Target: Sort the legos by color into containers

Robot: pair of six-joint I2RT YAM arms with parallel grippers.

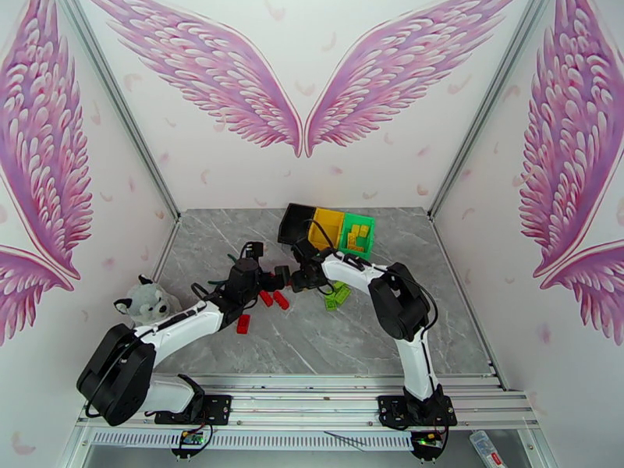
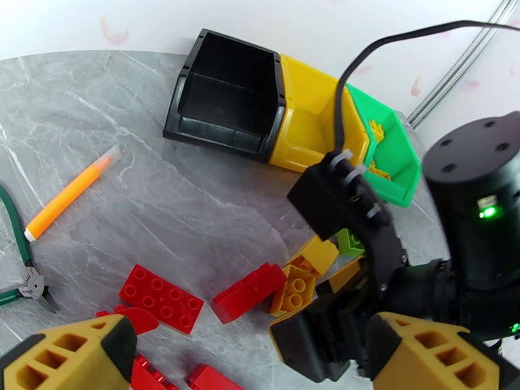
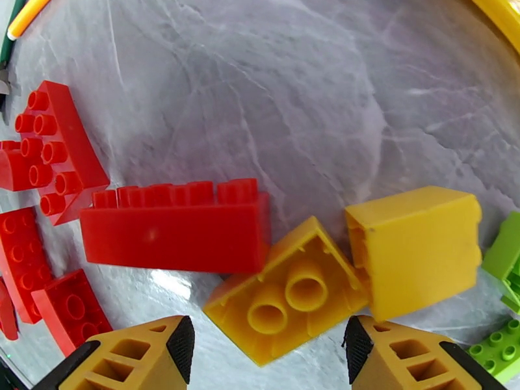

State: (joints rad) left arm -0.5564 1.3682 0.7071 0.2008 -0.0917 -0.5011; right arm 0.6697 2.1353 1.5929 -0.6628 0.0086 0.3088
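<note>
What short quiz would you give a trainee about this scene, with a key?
1. True or false: the black bin holds red bricks.
2. The bricks in the green bin are: A red, B yellow, C light green.
3. In the right wrist view, does the yellow brick next to the long red brick show its studs or its hollow underside?
Key: 1 false; 2 B; 3 hollow underside.

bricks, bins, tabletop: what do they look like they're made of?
Red brick: hard moulded plastic, glossy, with crisp studs and soft highlights.
Black bin: moulded plastic, semi-gloss, with thin walls and a rounded lip. The yellow bin and green bin look alike.
Tabletop: grey marble pattern, shiny, reflecting light. Probably laminate or a printed sheet, though real stone can't be ruled out.
</note>
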